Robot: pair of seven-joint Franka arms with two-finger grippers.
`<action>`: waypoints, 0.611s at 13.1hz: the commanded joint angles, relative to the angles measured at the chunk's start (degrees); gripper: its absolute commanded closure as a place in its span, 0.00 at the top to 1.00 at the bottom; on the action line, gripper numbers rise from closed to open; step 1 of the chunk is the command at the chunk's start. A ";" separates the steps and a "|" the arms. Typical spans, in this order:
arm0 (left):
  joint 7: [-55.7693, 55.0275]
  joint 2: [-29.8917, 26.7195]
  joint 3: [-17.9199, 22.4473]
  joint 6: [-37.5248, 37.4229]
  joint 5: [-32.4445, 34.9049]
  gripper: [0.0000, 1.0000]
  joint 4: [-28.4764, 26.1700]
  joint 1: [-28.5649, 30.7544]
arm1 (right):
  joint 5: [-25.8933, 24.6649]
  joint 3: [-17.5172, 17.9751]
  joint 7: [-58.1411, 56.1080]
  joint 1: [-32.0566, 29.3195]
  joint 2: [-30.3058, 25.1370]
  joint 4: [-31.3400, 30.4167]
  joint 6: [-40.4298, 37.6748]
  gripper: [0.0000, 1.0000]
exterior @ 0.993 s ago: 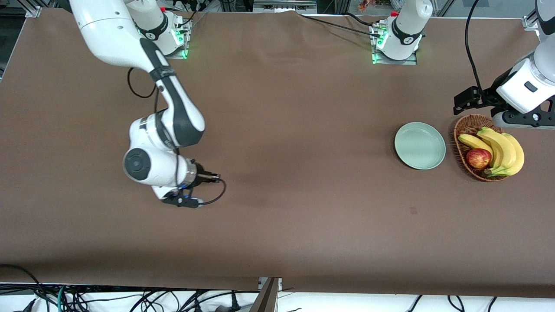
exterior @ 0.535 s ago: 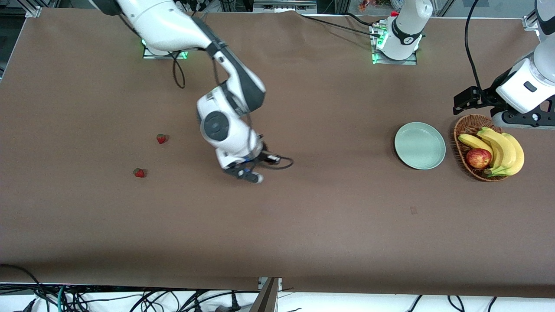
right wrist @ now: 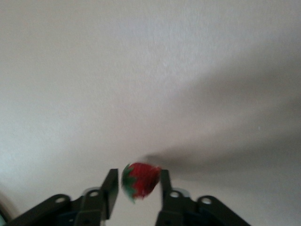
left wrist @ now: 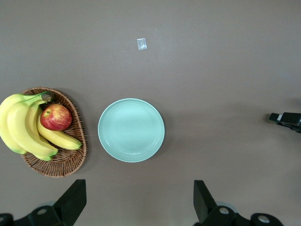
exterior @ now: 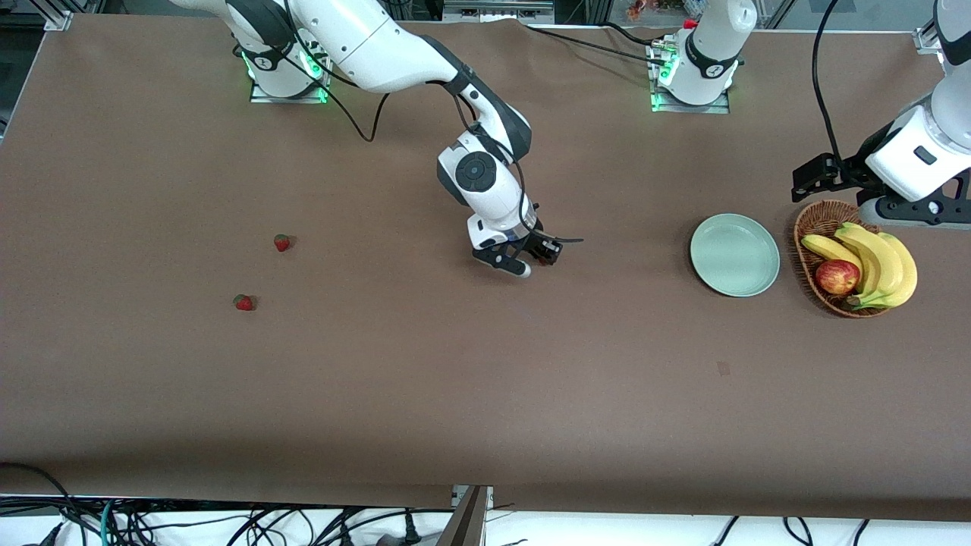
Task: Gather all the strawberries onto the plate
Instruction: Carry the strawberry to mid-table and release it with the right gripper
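Two strawberries are left loose on the table toward the right arm's end, one point(exterior: 243, 302) nearer the front camera and one point(exterior: 282, 243) a little farther, both well apart from the plate point(exterior: 734, 255), so two more trips are judged to be needed. A third strawberry point(right wrist: 140, 181) is seen between the narrowly set fingers point(right wrist: 111, 187) of the right gripper point(exterior: 537, 258), carried over bare table mid-way toward the plate, though whether it is gripped firmly or slipping cannot be told. The plate is kept empty beside the basket point(exterior: 806, 236) of bananas point(exterior: 872, 262) and an apple point(exterior: 837, 277), and the left gripper point(left wrist: 136, 202) is held waiting above them, fingers wide and holding nothing.
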 commanded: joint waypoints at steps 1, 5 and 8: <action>0.23 0.94 0.41 -0.02 -0.92 1.00 -0.09 0.03 | 0.10 -2.63 -0.25 -1.52 -3.62 1.16 -7.22 0.76; -0.30 2.78 0.41 0.07 -1.18 1.00 -0.17 0.03 | 0.54 -4.05 -13.57 -10.12 -11.00 2.13 -26.38 0.79; -2.04 2.79 0.32 2.25 -1.54 1.00 -3.32 -0.50 | 0.10 -4.83 -30.26 -18.20 -14.61 1.87 -37.47 0.79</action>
